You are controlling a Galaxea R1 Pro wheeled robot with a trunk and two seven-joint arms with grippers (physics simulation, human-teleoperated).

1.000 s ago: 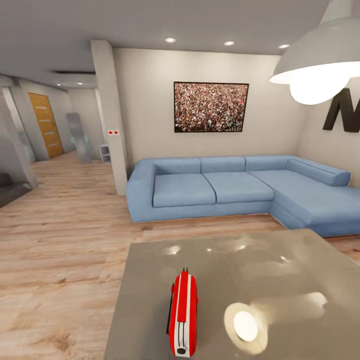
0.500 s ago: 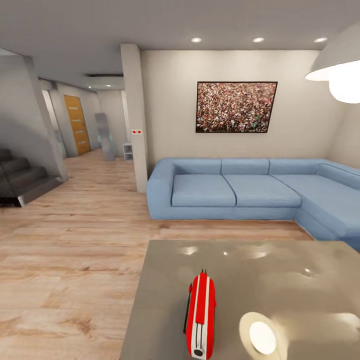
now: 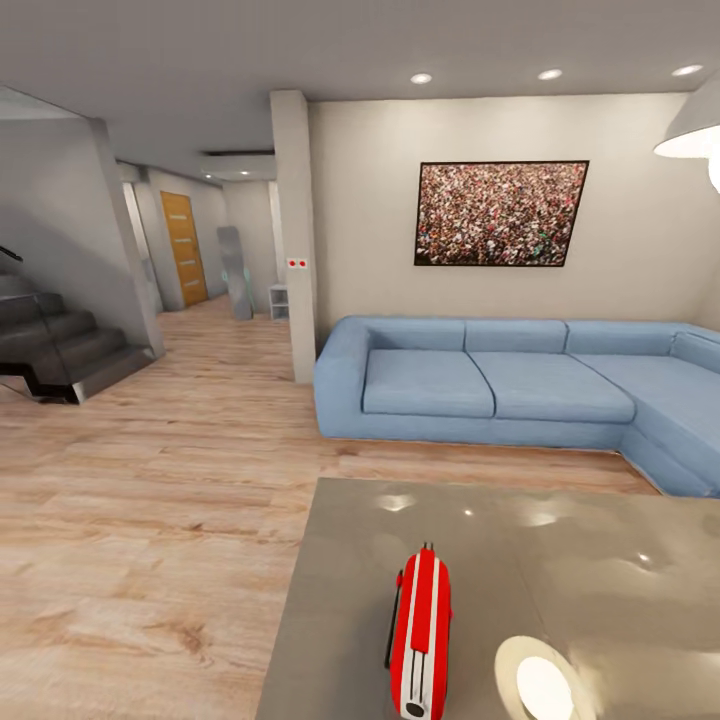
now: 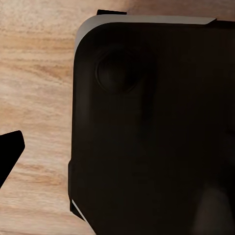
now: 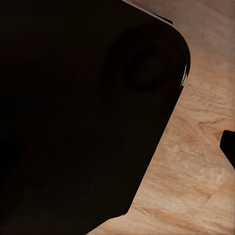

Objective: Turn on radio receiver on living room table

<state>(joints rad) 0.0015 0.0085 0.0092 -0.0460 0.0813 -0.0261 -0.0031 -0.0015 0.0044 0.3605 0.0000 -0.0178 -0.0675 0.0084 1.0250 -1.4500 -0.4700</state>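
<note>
Each wrist camera looks down past a dark rounded panel onto the wood floor; I cannot tell how either gripper stands. The red radio lies on the glossy grey table, near its close edge. Its long axis runs away from the robot toward the blue sofa, antenna stub at the far end.

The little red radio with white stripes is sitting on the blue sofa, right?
Not quite. The head view shows the little red radio with white stripes sitting on the shiny grey table, not on the blue corner sofa, which stands behind the table.
</note>
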